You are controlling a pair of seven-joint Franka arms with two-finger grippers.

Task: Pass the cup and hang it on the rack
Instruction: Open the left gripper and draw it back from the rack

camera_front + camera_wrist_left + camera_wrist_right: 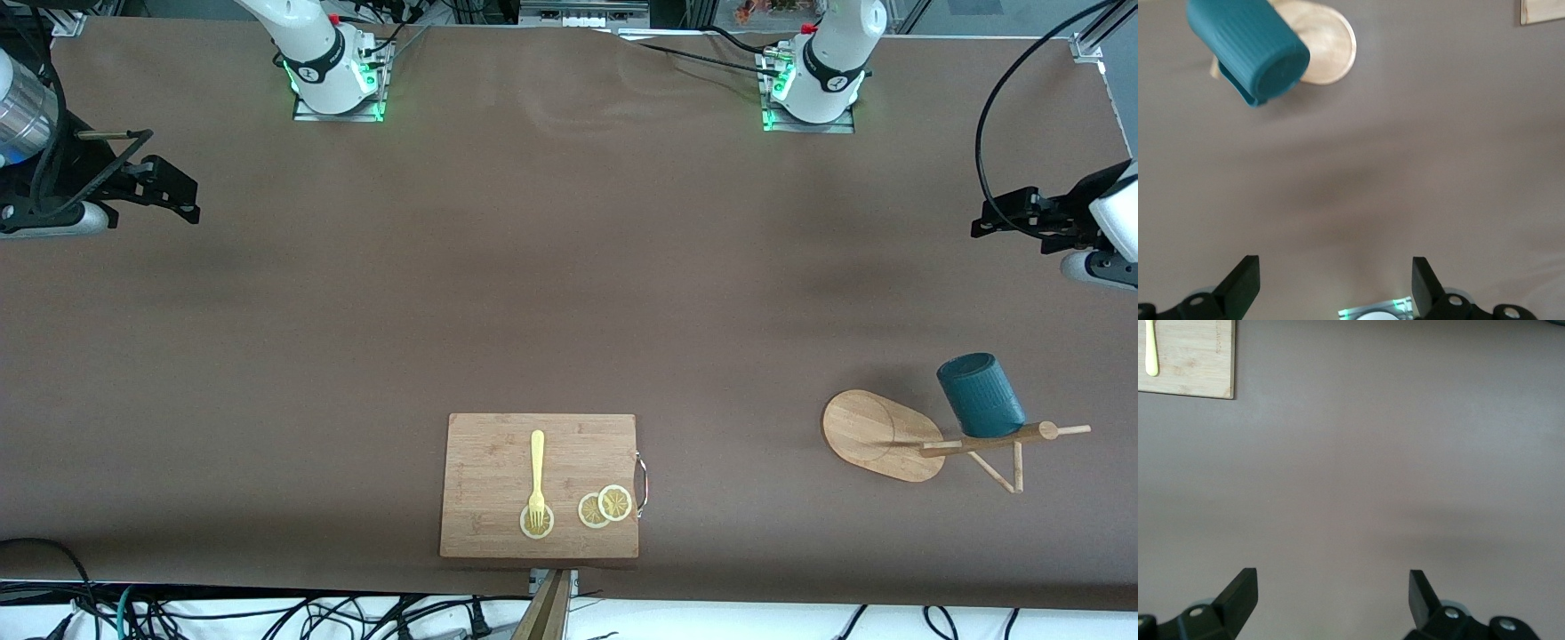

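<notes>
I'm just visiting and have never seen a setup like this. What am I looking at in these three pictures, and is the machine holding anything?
Two robot arms stand at a brown table. One picture looks down from high up; the other two come from cameras on the arms' wrists. The left gripper and right gripper are both open, empty and waiting at the table's ends. The teal cup hangs on the wooden rack. Nearer the camera, a cutting board holds a yellow fork and lemon slices.
</notes>
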